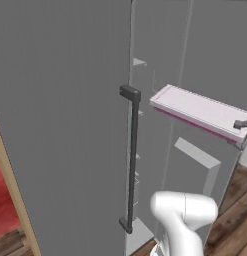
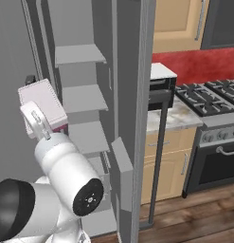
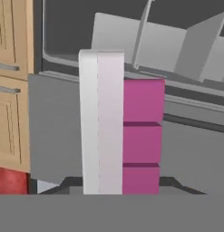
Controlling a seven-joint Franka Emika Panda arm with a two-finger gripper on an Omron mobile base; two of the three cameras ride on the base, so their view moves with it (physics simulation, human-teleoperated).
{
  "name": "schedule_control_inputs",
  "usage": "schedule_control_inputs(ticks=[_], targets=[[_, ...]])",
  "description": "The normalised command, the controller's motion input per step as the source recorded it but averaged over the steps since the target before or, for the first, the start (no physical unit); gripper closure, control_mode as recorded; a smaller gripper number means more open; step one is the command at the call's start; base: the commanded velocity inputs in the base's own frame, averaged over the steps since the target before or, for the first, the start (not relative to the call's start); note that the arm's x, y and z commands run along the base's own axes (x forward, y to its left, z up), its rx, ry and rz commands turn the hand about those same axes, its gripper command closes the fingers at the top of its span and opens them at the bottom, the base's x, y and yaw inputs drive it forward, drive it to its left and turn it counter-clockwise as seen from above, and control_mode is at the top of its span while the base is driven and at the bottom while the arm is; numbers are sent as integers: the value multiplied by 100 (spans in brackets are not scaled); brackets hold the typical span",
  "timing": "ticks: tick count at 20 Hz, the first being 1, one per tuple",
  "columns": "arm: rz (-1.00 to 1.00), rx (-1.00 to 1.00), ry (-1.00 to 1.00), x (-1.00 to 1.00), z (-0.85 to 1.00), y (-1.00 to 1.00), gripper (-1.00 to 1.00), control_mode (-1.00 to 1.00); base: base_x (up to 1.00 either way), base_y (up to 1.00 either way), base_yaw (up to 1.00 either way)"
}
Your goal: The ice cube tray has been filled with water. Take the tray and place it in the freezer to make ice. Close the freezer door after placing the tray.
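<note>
The open door (image 1: pixel 60 125) with its bar handle (image 1: pixel 131 160) stands right of the shelves (image 2: pixel 83 99) (stove (image 2: pixel 208 97) off right). The claw (image 1: pixel 242 124) grips the tray (image 1: pixel 195 111), level, before the freezer (image 2: pixel 80 71).

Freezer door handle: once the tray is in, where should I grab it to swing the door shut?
Grip the freezer door by its dark vertical bar handle near mid-height, coming straight at the door's face with the jaws spanning the bar sideways. It stands off the panel on end brackets, leaving room behind.
</note>
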Motion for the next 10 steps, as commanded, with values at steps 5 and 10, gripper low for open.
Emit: schedule_control_inputs(ticks=[5, 10], targets=[[-16, 0, 0, -12, 9, -6, 100, -100, 0, 0, 0], [-20, 0, 0, -4, 7, 0, 100, -100, 0, 0, 0]])
